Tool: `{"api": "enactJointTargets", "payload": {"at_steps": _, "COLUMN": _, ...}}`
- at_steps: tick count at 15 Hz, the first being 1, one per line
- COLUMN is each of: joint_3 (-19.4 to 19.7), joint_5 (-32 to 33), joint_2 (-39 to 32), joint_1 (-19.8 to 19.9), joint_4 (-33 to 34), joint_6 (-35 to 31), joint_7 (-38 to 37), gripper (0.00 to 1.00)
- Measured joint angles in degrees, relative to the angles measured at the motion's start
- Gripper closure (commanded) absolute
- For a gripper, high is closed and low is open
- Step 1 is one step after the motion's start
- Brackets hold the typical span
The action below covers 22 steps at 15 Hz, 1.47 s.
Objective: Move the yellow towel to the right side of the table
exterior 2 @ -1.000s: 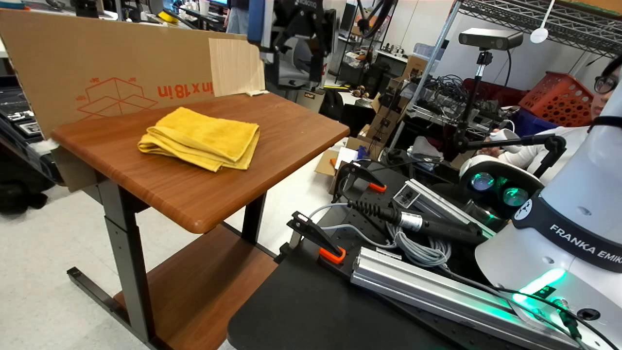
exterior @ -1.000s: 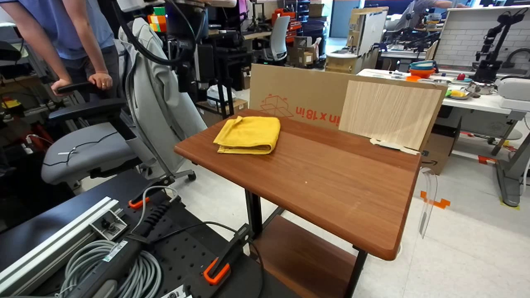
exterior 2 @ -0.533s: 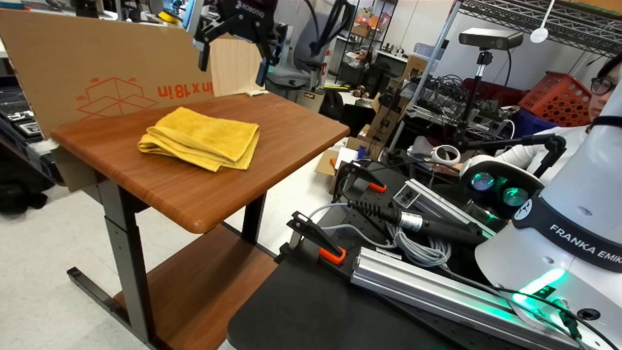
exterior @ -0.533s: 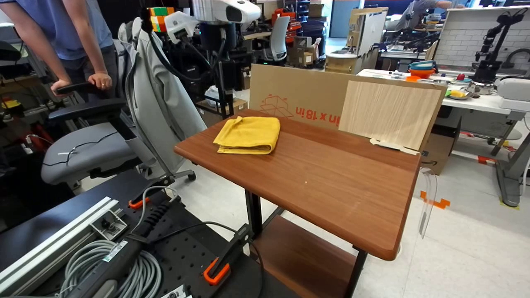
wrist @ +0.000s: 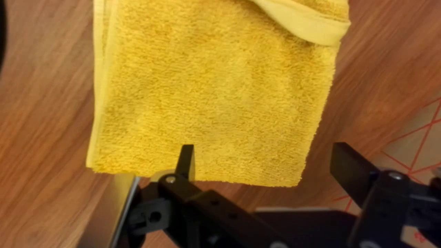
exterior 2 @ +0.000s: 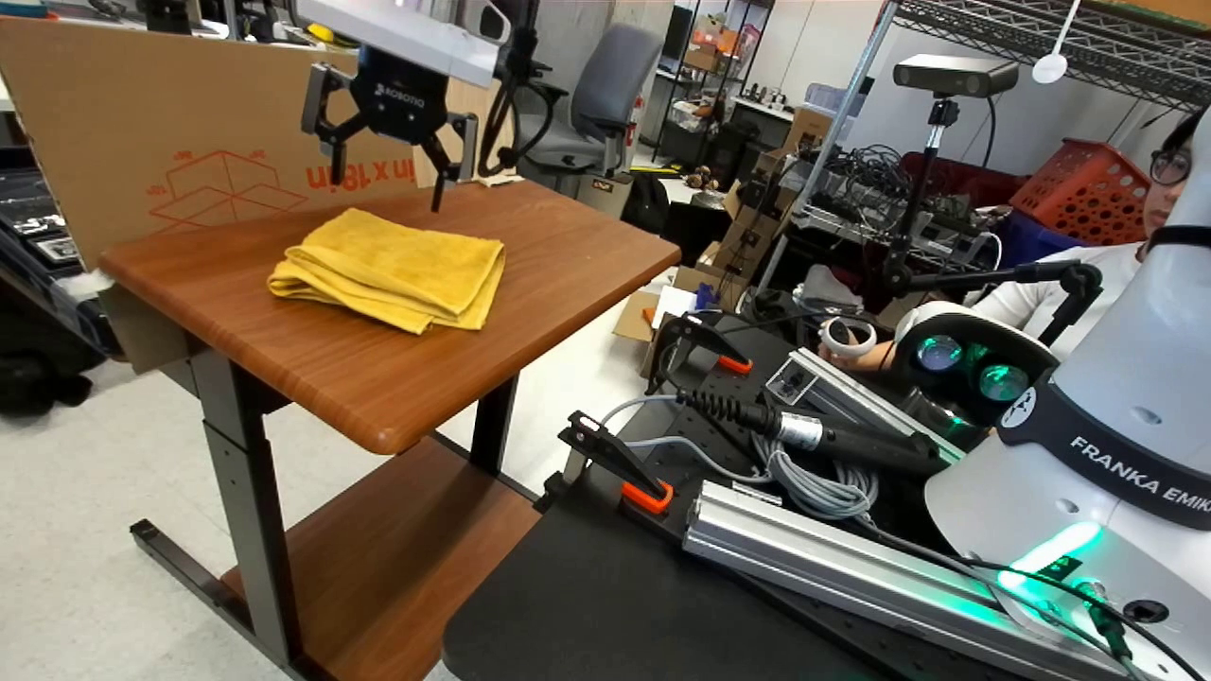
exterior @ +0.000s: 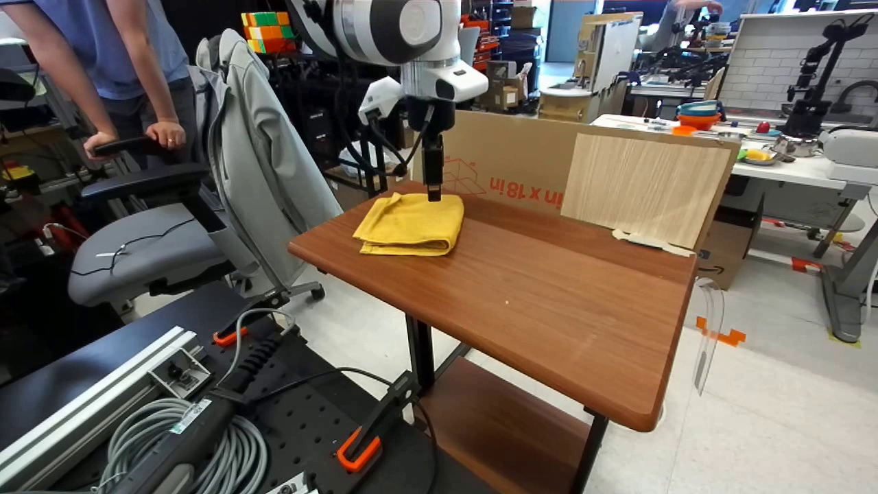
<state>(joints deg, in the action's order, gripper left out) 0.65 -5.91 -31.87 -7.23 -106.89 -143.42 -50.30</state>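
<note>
The yellow towel [exterior: 405,230] lies folded in a rough square near one end of the brown wooden table [exterior: 549,295]. In an exterior view the towel [exterior 2: 397,270] lies flat on the tabletop [exterior 2: 577,251]. My gripper [exterior: 433,195] is above the towel's far edge, pointing down. In an exterior view the gripper [exterior 2: 386,191] has its two fingers spread, with nothing between them. In the wrist view the gripper [wrist: 262,145] is open above one corner of the towel [wrist: 213,89]. One finger is over the cloth, the other beyond its edge. The fingers do not appear to touch the towel.
A cardboard sheet [exterior: 507,151] stands upright along the table's far edge, with a light wood panel [exterior: 641,185] against it. A black workbench [exterior 2: 587,577] with clamps, coiled cable and an aluminium bar stands beside the table. An office chair [exterior: 144,240] is near the table's end.
My arm has swung in over the table, and the gripper has turned and come down above the towel. The fingers show spread in the later frames. The towel has not moved.
</note>
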Motion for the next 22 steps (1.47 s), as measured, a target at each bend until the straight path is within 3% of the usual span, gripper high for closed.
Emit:
{"api": "enactJointTargets", "payload": {"at_steps": 7, "joint_3": 0.7, "joint_5": -0.1, "joint_2": -10.5, "joint_1": -3.4, "joint_4": 9.1, "joint_6": 3.9, "joint_7": -7.4, "gripper": 0.00}}
{"api": "enactJointTargets", "payload": {"at_steps": 14, "joint_3": 1.4, "joint_5": -0.1, "joint_2": -11.4, "joint_1": -3.3, "joint_4": 10.0, "joint_6": 4.7, "joint_7": -8.0, "gripper": 0.00}}
{"api": "enactJointTargets", "payload": {"at_steps": 22, "joint_3": 8.4, "joint_5": -0.5, "joint_2": -6.5, "joint_1": 0.6, "joint_4": -0.6, "joint_6": -11.3, "joint_7": -8.1, "gripper": 0.00}}
